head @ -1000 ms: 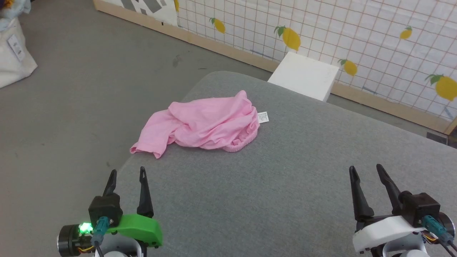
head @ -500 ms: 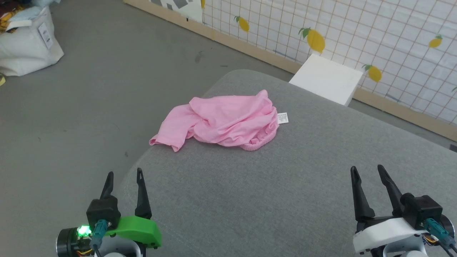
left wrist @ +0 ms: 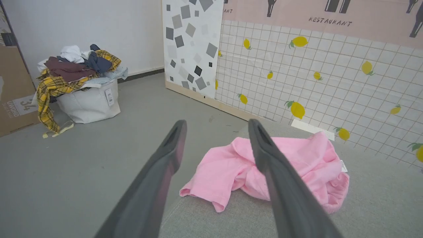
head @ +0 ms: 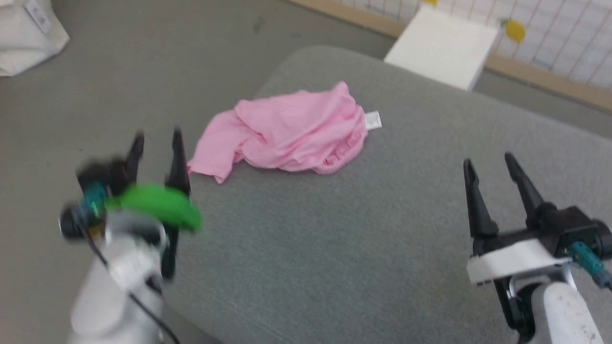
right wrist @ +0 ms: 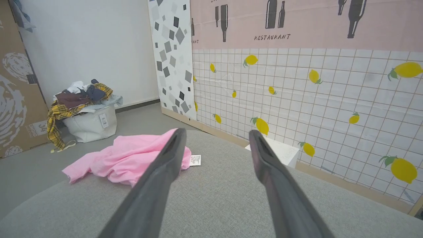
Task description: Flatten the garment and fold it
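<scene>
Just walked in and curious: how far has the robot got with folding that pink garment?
Done: nothing yet. The garment lies crumpled in a heap on the grey pad, its label sticking out. In hand: both grippers are open and empty; the left gripper hovers near the heap's loose corner, the right gripper farther off. Left: grasp it, spread it flat, then fold it.

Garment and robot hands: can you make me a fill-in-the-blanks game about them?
1. The crumpled garment is ____ in colour.
2. The left gripper and the right gripper both have their jaws ____.
3. In the head view, the white label sticks out on the garment's ____ side.
4. The wall is printed with yellow ____.
Missing words: pink; open; right; lemons.
</scene>
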`<state>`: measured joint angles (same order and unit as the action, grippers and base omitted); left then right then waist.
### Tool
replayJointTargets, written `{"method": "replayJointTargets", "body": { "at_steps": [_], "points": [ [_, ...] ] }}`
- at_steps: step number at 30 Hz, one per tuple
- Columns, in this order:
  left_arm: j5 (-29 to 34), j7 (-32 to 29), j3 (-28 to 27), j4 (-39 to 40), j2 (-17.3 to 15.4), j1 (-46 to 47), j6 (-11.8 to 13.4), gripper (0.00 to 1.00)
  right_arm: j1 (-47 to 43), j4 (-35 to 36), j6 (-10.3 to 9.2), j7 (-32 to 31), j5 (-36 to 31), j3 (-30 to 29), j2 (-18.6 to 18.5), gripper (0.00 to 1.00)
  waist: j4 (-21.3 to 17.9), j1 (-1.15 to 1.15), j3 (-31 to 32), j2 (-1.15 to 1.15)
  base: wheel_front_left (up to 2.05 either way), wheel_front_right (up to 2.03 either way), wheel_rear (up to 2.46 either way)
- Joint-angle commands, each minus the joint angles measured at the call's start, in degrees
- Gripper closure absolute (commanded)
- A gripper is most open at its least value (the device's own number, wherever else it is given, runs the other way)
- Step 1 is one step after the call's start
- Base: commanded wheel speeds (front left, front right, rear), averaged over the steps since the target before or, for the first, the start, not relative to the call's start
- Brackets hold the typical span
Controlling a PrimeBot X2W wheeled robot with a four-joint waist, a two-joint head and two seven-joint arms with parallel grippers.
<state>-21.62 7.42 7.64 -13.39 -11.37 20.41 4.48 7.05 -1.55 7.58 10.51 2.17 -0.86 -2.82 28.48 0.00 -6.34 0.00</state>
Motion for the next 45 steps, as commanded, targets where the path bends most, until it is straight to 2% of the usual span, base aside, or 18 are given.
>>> {"method": "replayJointTargets", "body": {
  "at_steps": [1, 9, 14, 19, 23, 24, 25, 26, 27, 30, 37, 40, 42, 45],
  "points": [
    [-1.3, -2.1, -0.2, -1.3, -1.2, 4.2, -1.5, 0.0, 1.7, 0.5, -0.09, -0.2, -0.7, 0.2, -0.1, 0.0, -11.4, 0.0, -14.3, 0.0, 0.0, 0.0, 0.0],
    [-9.8, -18.6, -1.6, -9.5, -5.6, 19.5, -8.4, 0.0, 7.2, 0.5, -0.09, 1.0, -0.4, 1.0, -0.1, 0.0, -19.9, 0.0, -25.1, 0.0, 0.0, 0.0, 0.0],
    [-15.9, -30.3, -2.4, -12.9, -7.3, 22.0, -9.5, 0.0, 9.2, -0.7, -0.09, 2.4, 0.6, 0.6, -0.1, 0.0, -23.0, 0.0, -28.0, 0.0, 0.0, 0.0, 0.0],
    [-19.7, -42.3, -3.0, -14.4, -8.4, 20.0, -6.2, 0.0, 9.8, -1.9, -0.09, 3.4, 1.4, 0.1, -0.1, 0.0, -24.3, 0.0, -29.1, 0.0, 0.0, 0.0, 0.0],
    [-20.4, -48.2, -3.3, -14.3, -9.1, 17.3, -1.8, 0.0, 9.9, -2.9, -0.09, 3.9, 1.8, -0.2, -0.1, 0.0, -24.4, 0.0, -29.0, 0.0, 0.0, 0.0, 0.0],
    [-20.2, -49.5, -2.8, -14.2, -9.4, 16.5, -1.4, 0.0, 9.9, -3.2, -0.09, 4.0, 1.9, -0.2, -0.1, 0.0, -24.3, 0.0, -28.7, 0.0, 0.0, 0.0, 0.0],
    [-20.0, -50.4, -2.5, -13.8, -9.7, 15.7, -1.1, 0.08, 9.9, -3.4, -0.09, 4.1, 2.0, -0.2, -0.1, 0.0, -24.2, 0.0, -28.3, 0.0, 0.0, 0.0, 0.0],
    [-19.9, -50.5, -2.4, -13.3, -9.9, 15.2, -1.0, 0.54, 9.9, -3.6, -0.09, 4.1, 2.1, -0.3, -0.1, 0.0, -24.0, 0.0, -27.8, 0.0, 0.0, 0.0, 0.0],
    [-19.6, -49.8, -2.3, -12.5, -10.2, 14.6, -1.2, 1.0, 9.9, -3.9, -0.09, 4.2, 2.1, -0.4, -0.1, 0.0, -23.8, 0.0, -27.2, 0.0, 0.0, 0.0, 0.0],
    [-16.3, -42.5, -2.7, -10.4, -11.7, 14.2, -1.3, 1.0, 9.6, -4.7, -0.09, 4.3, 2.1, -0.8, -0.1, 0.0, -23.1, 0.0, -24.5, 0.0, 0.0, 0.0, 0.0],
    [-4.9, -12.8, -4.1, -8.8, -13.6, 15.3, 1.1, 1.0, 6.1, -7.3, -0.09, 4.4, 2.9, -1.9, -0.1, 0.0, -21.8, 0.0, -13.3, 0.0, 0.0, 0.0, 0.0],
    [-2.2, -3.7, -3.6, -8.3, -13.6, 16.0, 0.9, 1.0, 3.8, -8.2, -0.09, 4.5, 3.5, -2.4, -0.1, 0.0, -22.1, 0.0, -7.6, 0.0, 0.0, 0.0, 0.0],
    [-0.7, 0.9, -3.1, -7.8, -13.9, 16.6, 0.5, 1.0, 2.2, -8.4, -0.09, 4.5, 3.8, -2.6, -0.1, 0.0, -22.6, 0.0, -4.4, 0.0, 0.0, 0.0, 0.0],
    [0.5, 4.4, -2.1, -5.7, -12.8, 17.3, 0.4, 1.0, 0.1, -8.7, -0.09, 4.5, 4.0, -3.0, -0.1, 0.0, -23.8, 0.0, -0.4, 0.0, 0.0, 0.0, 0.0]
  ]
}}
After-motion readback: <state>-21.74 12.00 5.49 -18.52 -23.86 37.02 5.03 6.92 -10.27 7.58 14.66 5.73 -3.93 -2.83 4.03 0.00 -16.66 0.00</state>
